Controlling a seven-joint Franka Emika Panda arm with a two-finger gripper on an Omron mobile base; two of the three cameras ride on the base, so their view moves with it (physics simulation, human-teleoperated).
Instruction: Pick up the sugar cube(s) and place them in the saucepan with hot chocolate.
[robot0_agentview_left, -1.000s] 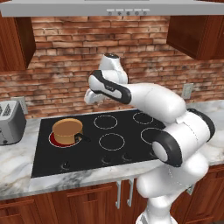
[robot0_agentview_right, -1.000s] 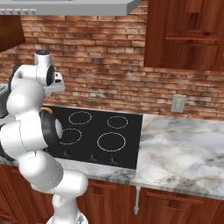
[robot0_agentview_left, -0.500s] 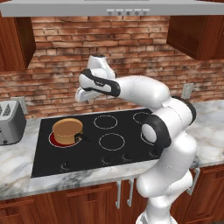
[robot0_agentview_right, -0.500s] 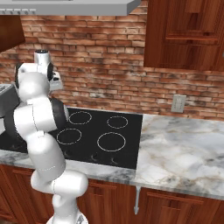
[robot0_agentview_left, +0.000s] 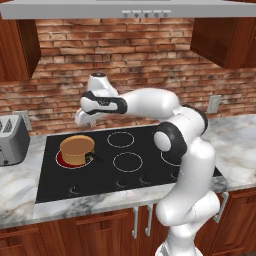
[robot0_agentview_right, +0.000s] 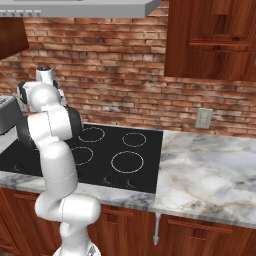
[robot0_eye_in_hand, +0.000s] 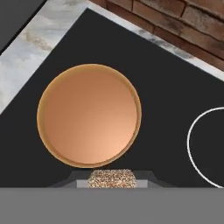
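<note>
Now: sugar cube carried over the saucepan on the stove

My gripper (robot0_agentview_left: 82, 119) hangs in the air above the black cooktop (robot0_agentview_left: 125, 165), near the brick wall, with the arm reaching from 4 o'clock in the left base view toward 10 o'clock. In the hand view the jaws are nearly shut on a small speckled sugar cube (robot0_eye_in_hand: 113, 178), pinched between the two fingertips at 6 o'clock.

The saucepan with hot chocolate (robot0_agentview_left: 77, 149), a small copper-orange pot with a short black handle, sits on the glowing front-left burner. In the hand view it lies just past the cube, toward 11 o'clock, so I judge I am close to above its near rim but not yet centred.

Handling, as I judge it: the cube is tiny, light and stiff, yet crumbly, so a firm squeeze could chip it. Holding it by two flat opposite faces, as now, seems right. The pot has a wide mouth, which forgives a small aiming error. Liquid may splash if the cube falls from high up.

Compared with a second ago, the arm has swung leftward across the cooktop, from above the middle burners to beside the saucepan. The saucepan and the grey toaster (robot0_agentview_left: 12, 140) on the counter (robot0_agentview_left: 235, 150) have not moved.
</note>
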